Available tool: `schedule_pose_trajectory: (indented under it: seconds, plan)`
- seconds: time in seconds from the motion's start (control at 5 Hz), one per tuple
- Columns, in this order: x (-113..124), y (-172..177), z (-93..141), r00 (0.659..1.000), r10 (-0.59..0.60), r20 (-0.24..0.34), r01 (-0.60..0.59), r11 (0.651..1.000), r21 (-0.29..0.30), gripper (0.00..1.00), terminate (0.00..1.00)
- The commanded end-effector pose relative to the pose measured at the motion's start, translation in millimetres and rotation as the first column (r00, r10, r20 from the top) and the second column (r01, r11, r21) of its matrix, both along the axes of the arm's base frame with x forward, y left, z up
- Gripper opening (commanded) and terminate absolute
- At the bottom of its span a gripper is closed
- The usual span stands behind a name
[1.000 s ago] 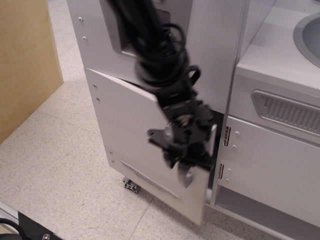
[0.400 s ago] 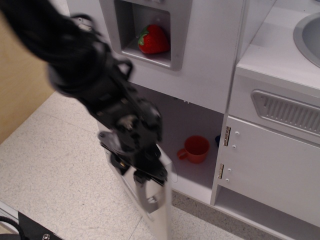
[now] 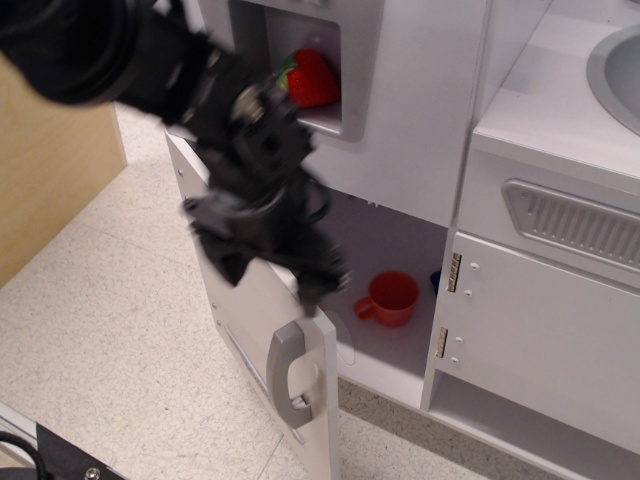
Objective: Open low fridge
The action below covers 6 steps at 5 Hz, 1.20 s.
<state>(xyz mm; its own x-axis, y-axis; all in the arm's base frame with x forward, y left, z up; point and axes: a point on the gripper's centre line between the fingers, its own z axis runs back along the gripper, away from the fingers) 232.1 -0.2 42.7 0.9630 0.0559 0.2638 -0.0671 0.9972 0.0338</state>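
The low fridge door is a white panel that stands swung wide open to the left. Its curved grey handle is free on the outer edge. The open fridge compartment shows a red cup inside. My black gripper hangs just above the door's top edge, above and left of the handle. It is motion-blurred. Its fingers look spread apart with nothing between them, clear of the handle.
A red strawberry sits in the grey dispenser niche above. A handleless white door with a grey grille and a hinged white door stand at the right. A sink is at the top right. A wooden panel stands at the left.
The fridge door went from ajar to wide open. My gripper pulled the handle outward and left, then let go of it and rose up and back over the door's top.
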Motion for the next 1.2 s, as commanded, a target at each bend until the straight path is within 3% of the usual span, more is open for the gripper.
schedule_pose_trajectory:
  seconds: [0.0,0.4,0.6,1.0]
  plan:
    - [53,-27,18,0.997,0.057,0.049,-0.056,0.998,-0.035,1.0,0.0]
    - [70,-35,-47,0.998,0.045,-0.035,-0.044,0.998,0.04,1.0,0.0]
    - [62,-25,-68,0.997,0.051,-0.063,-0.049,0.998,0.033,1.0,0.0]
    - [23,10,-88,0.995,0.023,-0.097,-0.019,0.999,0.045,1.0,0.0]
